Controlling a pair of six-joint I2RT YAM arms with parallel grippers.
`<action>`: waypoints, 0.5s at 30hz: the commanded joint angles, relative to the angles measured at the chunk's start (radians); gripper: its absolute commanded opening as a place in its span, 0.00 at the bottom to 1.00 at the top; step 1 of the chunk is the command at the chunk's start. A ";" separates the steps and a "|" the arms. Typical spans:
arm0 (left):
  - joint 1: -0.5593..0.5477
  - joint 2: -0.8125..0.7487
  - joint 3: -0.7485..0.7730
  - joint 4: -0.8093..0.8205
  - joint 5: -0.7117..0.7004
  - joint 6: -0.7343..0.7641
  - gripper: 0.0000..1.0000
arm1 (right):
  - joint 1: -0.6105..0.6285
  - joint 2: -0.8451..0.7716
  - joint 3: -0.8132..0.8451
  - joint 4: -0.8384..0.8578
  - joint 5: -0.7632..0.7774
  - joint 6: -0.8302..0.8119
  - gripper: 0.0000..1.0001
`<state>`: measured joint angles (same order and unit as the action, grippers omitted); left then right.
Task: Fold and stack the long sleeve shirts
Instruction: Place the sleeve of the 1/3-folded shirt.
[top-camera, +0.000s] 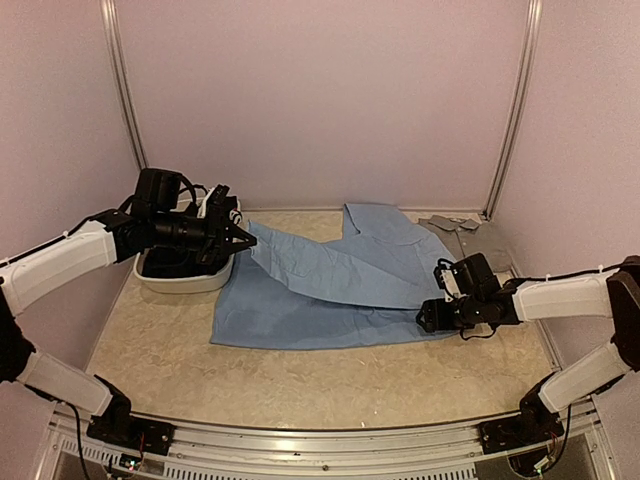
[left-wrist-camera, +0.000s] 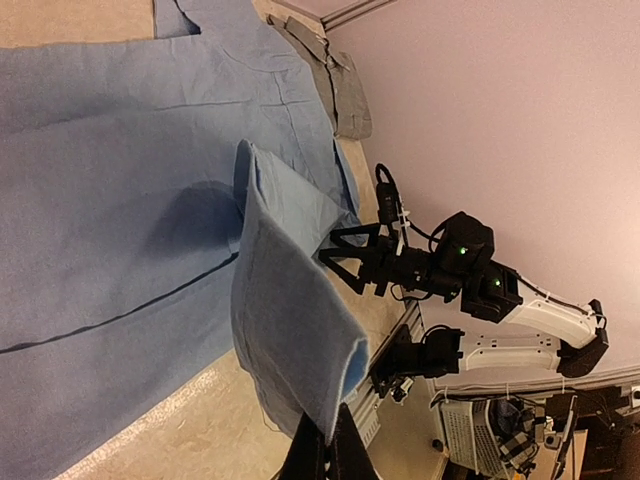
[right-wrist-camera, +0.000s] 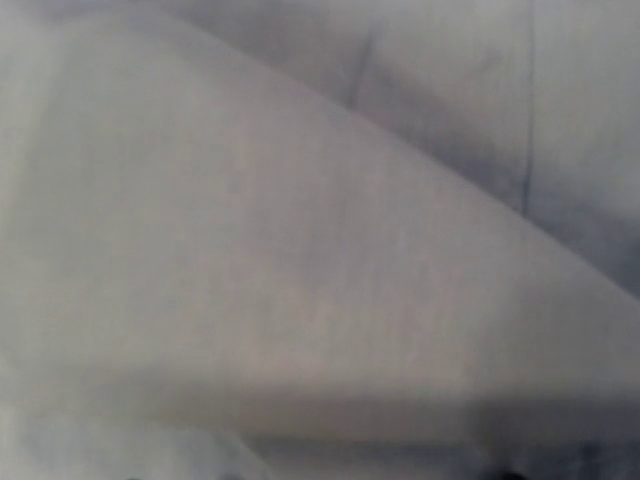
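**foldfan:** How many shirts can be counted on the table?

**armwatcher:** Two for sure. One light blue shirt is spread flat across the middle. One grey shirt is laid folded in the far right corner, just beside the blue one. One white tub is parked at the far left. Something dark is seen inside it, but what it is can't be told.

**foldfan:** And the two grippers?

**armwatcher:** The left gripper is clamped tight on a fold of the light blue shirt, which is held up off the table right next to the tub. The right gripper is set low at the shirt's near right edge, jaws spread wide. Whether any cloth is caught between them can't be told, since the right wrist view is filled with blurry cloth.
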<state>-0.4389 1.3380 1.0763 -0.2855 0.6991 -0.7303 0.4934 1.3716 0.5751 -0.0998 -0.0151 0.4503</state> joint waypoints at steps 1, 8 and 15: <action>-0.007 0.000 0.033 -0.020 -0.003 0.031 0.00 | -0.019 0.042 0.022 0.041 -0.015 -0.005 0.73; -0.005 -0.019 0.039 -0.049 -0.008 0.033 0.00 | -0.048 0.081 0.026 0.032 -0.001 -0.016 0.73; 0.026 -0.053 -0.012 -0.071 -0.012 0.043 0.00 | -0.053 0.056 0.029 0.025 -0.021 -0.038 0.74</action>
<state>-0.4320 1.3315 1.0832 -0.3412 0.6979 -0.7109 0.4530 1.4471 0.5827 -0.0769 -0.0227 0.4343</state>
